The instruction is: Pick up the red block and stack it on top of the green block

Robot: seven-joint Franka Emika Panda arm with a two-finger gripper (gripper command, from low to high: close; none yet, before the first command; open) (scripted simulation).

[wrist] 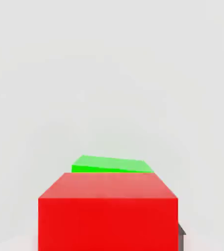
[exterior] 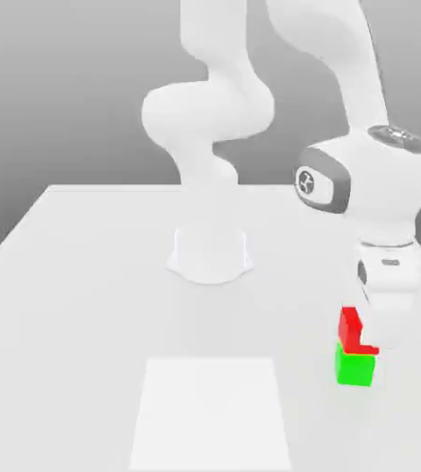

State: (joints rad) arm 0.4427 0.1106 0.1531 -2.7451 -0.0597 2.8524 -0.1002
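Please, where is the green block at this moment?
In the exterior view, the green block is on the right side of the white table, directly below the red block and to the right of the pale rectangle.

In the exterior view, the tool (exterior: 385, 321) hides the upper 3 o'clock part of the red block (exterior: 349, 327), and the picture's edge cuts the robot arm (exterior: 209, 111) at 12 and 1 o'clock. The tabletop (exterior: 66, 369) is cropped at 6 o'clock. In the hand view, the red block covers most of the green block (wrist: 113, 163), itself cut by the picture's edge; a dark sliver (wrist: 181, 238) beside it is too small to identify.
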